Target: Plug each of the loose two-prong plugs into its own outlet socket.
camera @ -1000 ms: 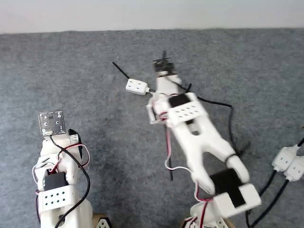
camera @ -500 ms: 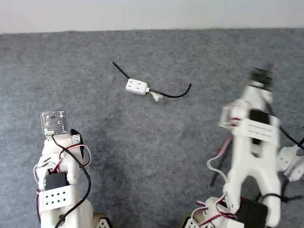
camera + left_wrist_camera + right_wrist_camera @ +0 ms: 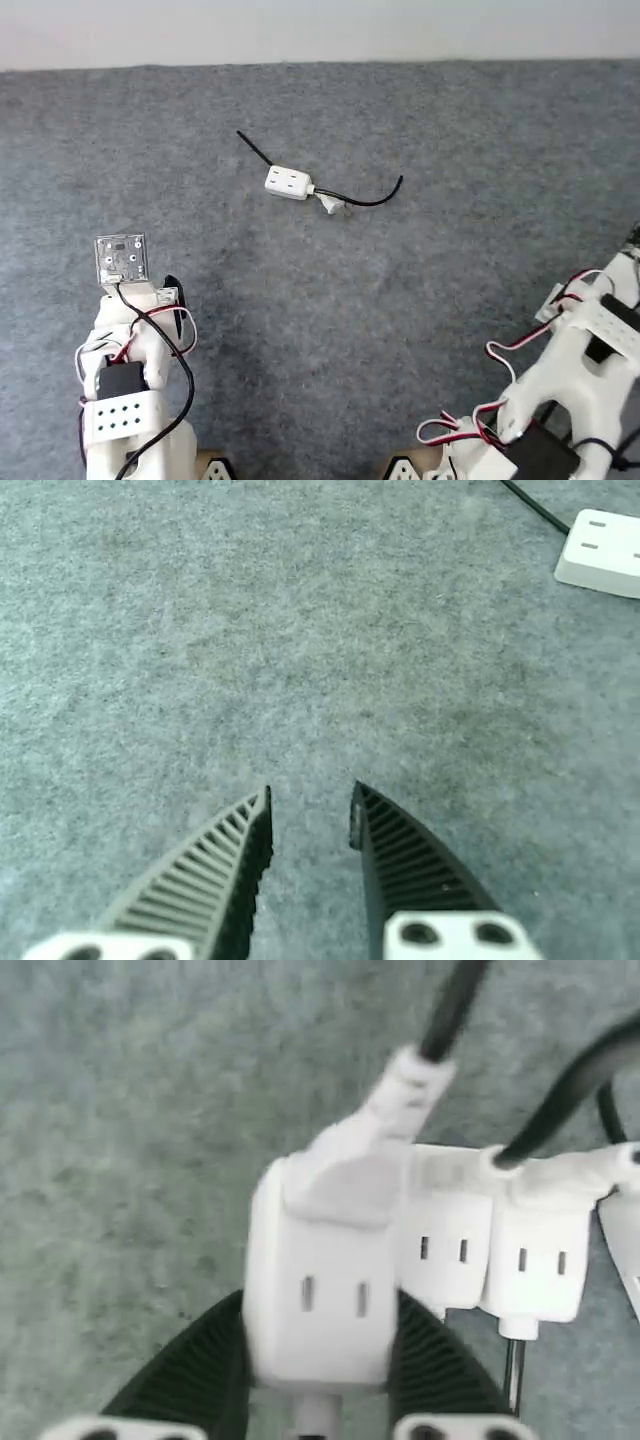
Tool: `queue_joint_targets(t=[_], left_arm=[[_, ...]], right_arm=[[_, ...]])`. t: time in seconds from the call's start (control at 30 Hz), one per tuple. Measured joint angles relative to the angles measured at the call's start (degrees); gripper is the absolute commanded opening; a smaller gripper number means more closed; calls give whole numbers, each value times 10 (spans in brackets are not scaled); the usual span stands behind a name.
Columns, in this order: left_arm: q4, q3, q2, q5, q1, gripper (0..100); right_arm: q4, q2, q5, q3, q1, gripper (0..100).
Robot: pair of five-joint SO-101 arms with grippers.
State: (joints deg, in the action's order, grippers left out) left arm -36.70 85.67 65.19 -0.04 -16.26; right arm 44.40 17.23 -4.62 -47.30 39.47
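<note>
Surface: grey carpet (image 3: 450, 280) over the whole table, with a pale wall (image 3: 320, 30) strip along the far edge.

Left arm (image 3: 125, 400) is at the near-left corner, folded back low and upright over its base, wrist camera board facing up. Left gripper (image 3: 311, 795) points down at bare carpet. The jaws are slightly apart, a narrow gap with nothing in it, tips just off the surface.

Centre, toward the far edge: one white outlet socket (image 3: 287, 182) lies flat with its slots up. A thin black lead runs off its far-left end. Just beside its right end is a small white loose plug (image 3: 330, 203), not seated in any slot as far as the high view shows. Its black cable (image 3: 370, 200) curls away to the right. Both are well apart from either arm.

Right arm (image 3: 575, 390) is at the near-right corner, leaning out to the table's right edge, red and white wiring looped along it. Right gripper (image 3: 317, 1302) is closed on a white outlet block (image 3: 320, 1260), one finger against each side, slots facing the wrist camera. Two more white outlets (image 3: 445, 1250) (image 3: 535, 1260) sit in a row touching that block. Thick black cords (image 3: 455, 1005) run from this cluster over the carpet.
</note>
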Motion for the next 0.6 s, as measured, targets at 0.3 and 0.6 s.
queue_joint_targets(t=[0.3, 0.6], left_arm=[[-25, 0, 0, 0, 0, 123], [-25, 0, 0, 3, -20, 123]], right_arm=[[177, 11, -1, 99, -67, 356], [425, 13, 19, 307, -138, 136]])
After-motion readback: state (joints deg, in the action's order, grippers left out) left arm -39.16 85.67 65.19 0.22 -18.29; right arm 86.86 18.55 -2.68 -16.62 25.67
